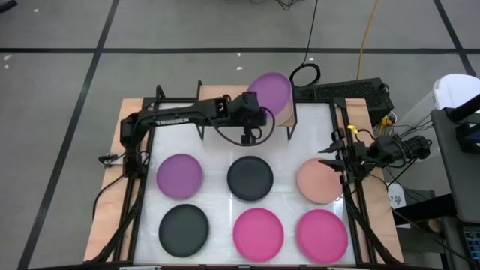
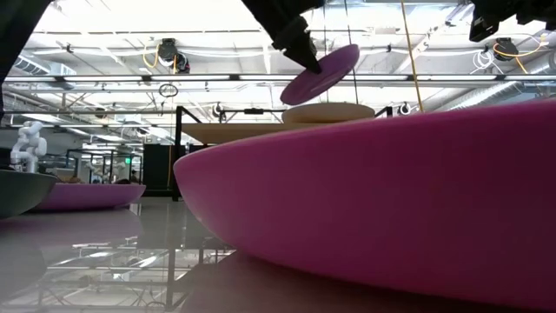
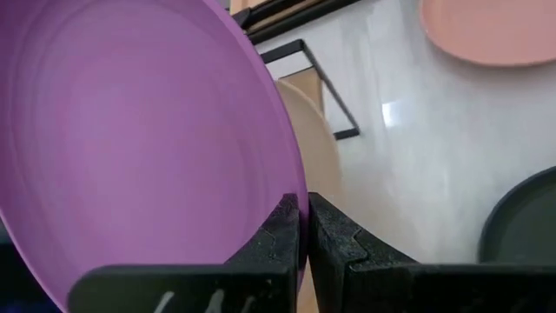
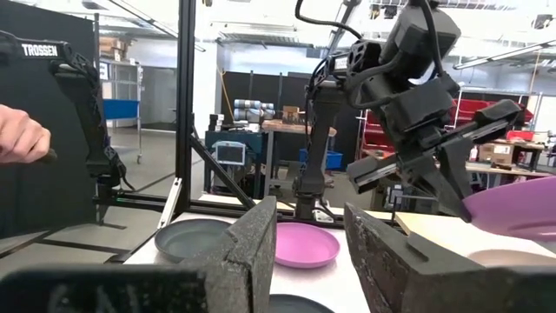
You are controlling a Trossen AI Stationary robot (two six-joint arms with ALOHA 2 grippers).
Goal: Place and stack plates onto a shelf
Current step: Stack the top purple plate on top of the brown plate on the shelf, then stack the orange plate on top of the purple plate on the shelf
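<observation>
My left gripper reaches over the shelf at the table's far edge, shut on a purple plate. In the low view this plate hangs tilted above a beige plate that lies flat on the shelf's wooden top. On the table lie a second purple plate, two black ones, a pale pink one and two hot pink ones. My right gripper is open, off the table beside the pale pink plate's far right edge. My left gripper pinches the purple plate by its rim between the two fingers, at the edge nearest the arm. The fingers come slanting down from the table's left. The plate is lifted clear and tilted, its far edge higher, just above the beige plate.
The shelf's black legs stand on the white table top. Cables and a dark box lie past the far right corner. A person's hand shows in the room to the side. Bare shelf top remains left of the beige plate.
</observation>
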